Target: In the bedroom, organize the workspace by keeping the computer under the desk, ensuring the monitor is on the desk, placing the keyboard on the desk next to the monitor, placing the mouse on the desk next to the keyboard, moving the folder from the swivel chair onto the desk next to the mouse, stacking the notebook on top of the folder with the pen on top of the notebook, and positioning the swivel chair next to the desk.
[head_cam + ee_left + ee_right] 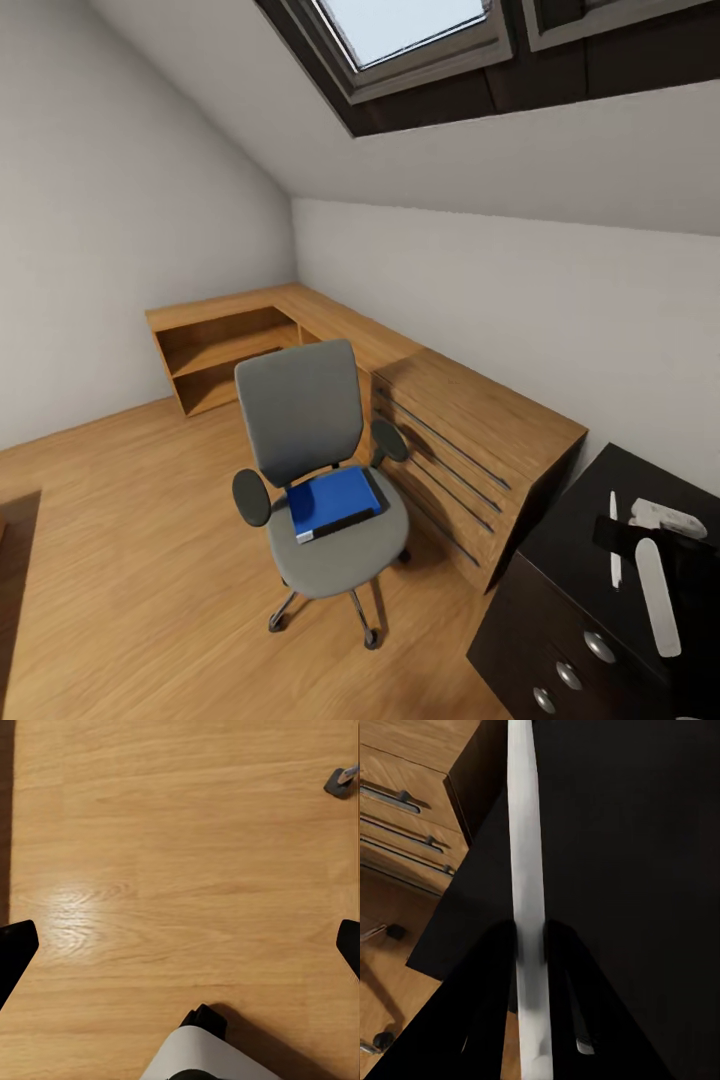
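Pen [526,862], white and slim, sits between the two black fingers of the right gripper [531,945], which are pressed against its sides and pinch it. The long body of the pen runs out past the fingertips, above the glossy black top of the desk [637,832]. In the head view the same gripper [655,540] is at the lower right, over the black desk [580,530], and the thin white stick at its fingertips is the pen it holds. Round silver knobs show on the black drawers below.

Left of the desk stands a low oak shelving unit [470,430] with long dark handles. In front of it is the swivel chair [300,420], grey with black armrests, and the blue folder [335,500] lies flat on its seat.

Left gripper [180,945] points down at the light wood floor [180,832]; its dark fingertips [15,945] are far apart, so the jaws are spread and hold nothing.
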Robot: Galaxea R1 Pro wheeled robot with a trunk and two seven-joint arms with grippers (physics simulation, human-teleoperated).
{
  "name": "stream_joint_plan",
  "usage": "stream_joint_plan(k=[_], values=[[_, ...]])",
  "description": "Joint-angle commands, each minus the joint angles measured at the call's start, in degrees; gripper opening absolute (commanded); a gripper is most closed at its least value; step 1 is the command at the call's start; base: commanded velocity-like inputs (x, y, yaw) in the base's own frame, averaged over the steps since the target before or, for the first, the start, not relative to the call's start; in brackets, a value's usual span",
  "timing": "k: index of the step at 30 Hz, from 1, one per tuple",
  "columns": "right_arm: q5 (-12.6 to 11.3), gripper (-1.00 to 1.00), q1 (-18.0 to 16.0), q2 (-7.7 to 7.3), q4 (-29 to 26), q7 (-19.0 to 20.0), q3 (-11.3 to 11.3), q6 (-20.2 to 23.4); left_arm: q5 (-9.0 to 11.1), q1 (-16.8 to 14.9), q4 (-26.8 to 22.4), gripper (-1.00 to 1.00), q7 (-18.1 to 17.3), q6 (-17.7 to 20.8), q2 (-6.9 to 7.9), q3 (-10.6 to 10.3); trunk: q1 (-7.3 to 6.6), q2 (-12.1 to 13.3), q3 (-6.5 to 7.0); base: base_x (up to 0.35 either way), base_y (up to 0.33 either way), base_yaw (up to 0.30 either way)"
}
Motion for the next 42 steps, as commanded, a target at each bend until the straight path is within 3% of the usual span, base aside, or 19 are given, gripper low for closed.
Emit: stream_joint_plan(k=[1,11,18,19,23,33,42], values=[[-0.6,-1.00,0.0,-0.03,-0.4,-0.5,-0.1,0.1,0.3,0.0,-0.1,1.00,0.4,-0.5,0.05,-0.5,0.02,-0.1,-0.07,0.153,0.000,0.000],[-0.2,-1.00,0.0,-0.28,0.9,-0.5,-3.1,-2.7,0.4,0.0,0.1,1.00,0.4,-3.0,0.19,-0.3,0.02,-0.1,-0.07,0.175,0.000,0.000],[2.5,-1.00,-0.1,-0.43,3.1,-0.6,-3.4,-4.9,0.5,0.0,0.0,1.00,0.7,-3.1,0.22,-0.1,0.68,-1.3,-0.61,0.011,0.000,0.000],[3.5,-1.00,-0.1,-0.44,12.6,-0.6,-3.4,-16.4,0.5,0.0,0.0,1.00,0.7,-3.1,0.22,-0.1,0.90,-1.7,-0.79,0.002,0.000,0.000],[4.0,-1.00,-0.1,-0.44,13.6,-0.8,-3.4,-19.8,0.5,0.0,0.0,1.00,0.8,-3.1,0.22,0.0,1.77,-3.3,-1.51,0.001,0.000,0.000],[4.0,-1.00,-0.2,-0.45,15.8,-2.0,-3.5,-23.5,0.5,0.0,0.0,1.00,0.8,-3.1,0.22,0.0,3.97,-7.3,-3.30,0.000,0.000,0.000],[3.9,-1.00,-0.4,-0.45,18.2,-2.0,-3.5,-24.2,0.5,0.0,0.0,1.00,0.8,-3.1,0.22,0.0,5.95,-10.9,-4.92,0.000,0.000,0.000]])
